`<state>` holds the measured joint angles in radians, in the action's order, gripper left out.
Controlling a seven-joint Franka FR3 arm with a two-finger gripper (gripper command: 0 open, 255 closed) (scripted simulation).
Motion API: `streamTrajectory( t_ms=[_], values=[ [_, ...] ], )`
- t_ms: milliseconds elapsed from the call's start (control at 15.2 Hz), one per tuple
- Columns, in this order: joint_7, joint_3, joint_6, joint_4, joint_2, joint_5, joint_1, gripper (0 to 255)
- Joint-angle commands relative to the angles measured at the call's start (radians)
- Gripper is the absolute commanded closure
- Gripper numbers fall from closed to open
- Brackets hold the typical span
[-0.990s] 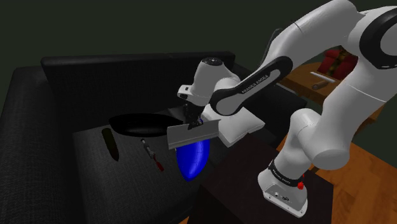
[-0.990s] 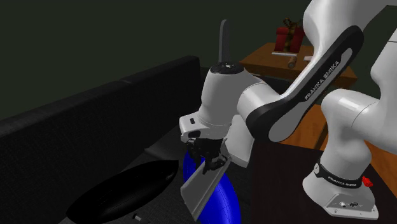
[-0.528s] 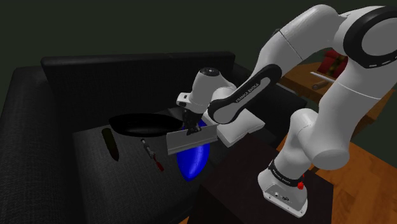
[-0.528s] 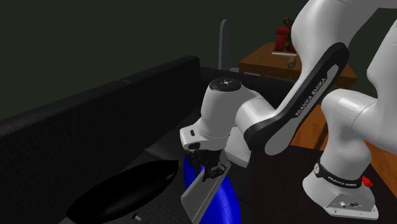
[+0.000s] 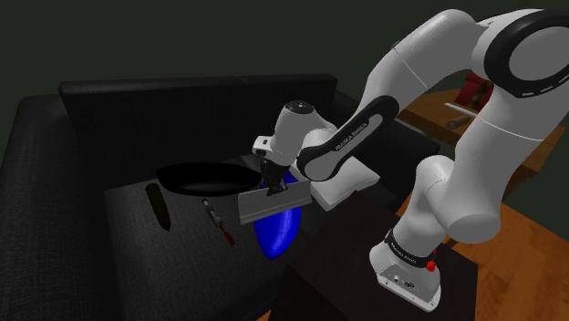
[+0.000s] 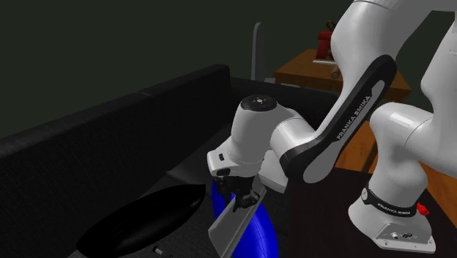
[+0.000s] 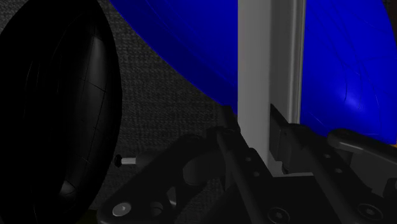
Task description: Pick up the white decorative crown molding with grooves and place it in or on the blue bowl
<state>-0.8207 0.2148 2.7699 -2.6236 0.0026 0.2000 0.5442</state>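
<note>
Molding [image 5: 271, 202] clasped in hand [image 5: 272, 186] — just over blue bowl [image 5: 274, 233].

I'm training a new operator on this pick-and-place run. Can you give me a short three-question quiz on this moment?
1. True or false: the gripper is open.
2. The molding is: A) held over the bowl; B) lying inside it; C) standing beside it.
3. Fill in: the bowl's colour is ___.
Key: 1 false; 2 A; 3 blue.
</note>
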Motion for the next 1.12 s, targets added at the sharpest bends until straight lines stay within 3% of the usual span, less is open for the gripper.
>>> streamTrajectory(
  t_ms=[0, 330, 594, 1056],
  values=[
    [0.000, 0.000, 0.001, 0.000, 0.000, 0.000, 0.000, 0],
    [0.000, 0.000, 0.001, 0.000, 0.000, 0.000, 0.000, 0],
    [0.008, -0.009, -0.147, -0.001, -0.149, 0.012, 0.004, 0],
    [0.008, -0.009, -0.147, -0.001, -0.149, 0.012, 0.004, 0]
  ],
)
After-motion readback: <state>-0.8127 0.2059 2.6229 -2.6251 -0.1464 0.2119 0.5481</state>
